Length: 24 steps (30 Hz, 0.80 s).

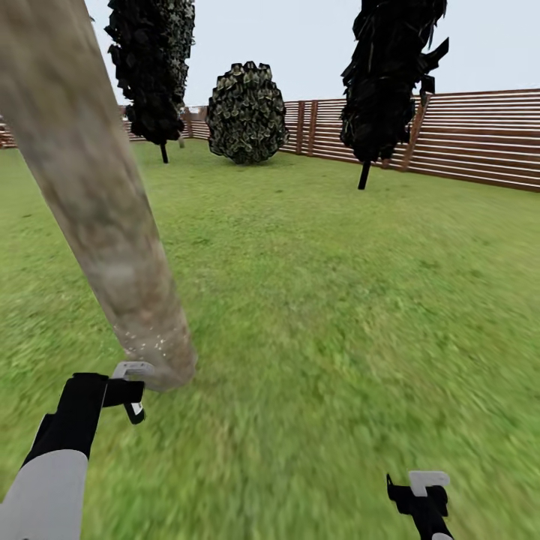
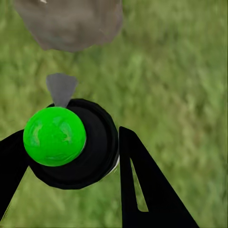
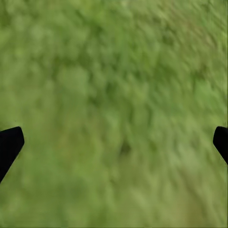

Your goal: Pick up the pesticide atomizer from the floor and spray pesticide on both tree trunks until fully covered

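Tree trunk (image 1: 97,210): thick, pale beige-grey and mottled, leaning up toward the head view's upper left from its foot on the grass just ahead of the left arm; the left wrist view shows its base (image 2: 71,23)
Pesticide (image 1: 146,341): fine white specks scattered over the lowest part of the trunk
Left gripper (image 1: 135,390): fingers closed around the pesticide atomizer (image 2: 71,147), a black round body with a bright green cap and a grey nozzle pointing at the trunk base, close to it but apart
Right gripper (image 3: 114,142): spread wide, both black fingertips at the frame's sides with nothing but blurred grass between them; low over the lawn at the head view's lower right (image 1: 420,487)
Lawn (image 1: 337,300): green grass stretching to the fence
Fence (image 1: 480,139): brown horizontal slats along the lawn's far edge
Background: two dark-crowned trees (image 1: 386,75) and a round bush (image 1: 246,112) near the fence
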{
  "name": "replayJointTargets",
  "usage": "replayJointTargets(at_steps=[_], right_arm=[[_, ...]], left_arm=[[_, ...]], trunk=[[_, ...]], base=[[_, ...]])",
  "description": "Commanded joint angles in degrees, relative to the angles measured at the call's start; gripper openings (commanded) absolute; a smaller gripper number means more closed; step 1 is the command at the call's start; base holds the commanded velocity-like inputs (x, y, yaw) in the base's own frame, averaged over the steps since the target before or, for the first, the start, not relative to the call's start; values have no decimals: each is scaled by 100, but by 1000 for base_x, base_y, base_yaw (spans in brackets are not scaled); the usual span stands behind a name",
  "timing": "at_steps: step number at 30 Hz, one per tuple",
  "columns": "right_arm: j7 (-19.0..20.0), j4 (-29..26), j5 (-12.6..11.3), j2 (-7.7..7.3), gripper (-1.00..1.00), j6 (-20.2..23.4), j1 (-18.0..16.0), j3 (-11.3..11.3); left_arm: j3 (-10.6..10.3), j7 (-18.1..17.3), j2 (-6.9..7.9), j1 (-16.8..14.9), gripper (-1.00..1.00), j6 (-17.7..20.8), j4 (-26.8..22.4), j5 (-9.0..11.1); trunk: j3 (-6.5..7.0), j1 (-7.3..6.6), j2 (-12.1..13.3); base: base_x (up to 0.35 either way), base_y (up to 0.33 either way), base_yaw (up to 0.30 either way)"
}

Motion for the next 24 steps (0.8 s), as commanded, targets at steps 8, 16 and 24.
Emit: replayJointTargets(at_steps=[8, 16, 24], right_arm=[[-9, 1, -59, -1, 100, -16, -2, 50], [-10, 1, -52, -11, 100, -16, -1, 50], [-4, 1, -52, -9, 100, -14, -2, 50]], left_arm=[[-38, -44, 26, -84, -100, 398, -63, -100], [-671, -68, 23, -56, -100, 579, -93, -97], [-718, -50, 20, -22, -100, 566, -59, -97]], trunk=[[-5, 2, -2], [-5, 2, -2], [-5, 2, -2]], base=[[59, -5, 250], [29, -22, 2], [192, -199, 0]])
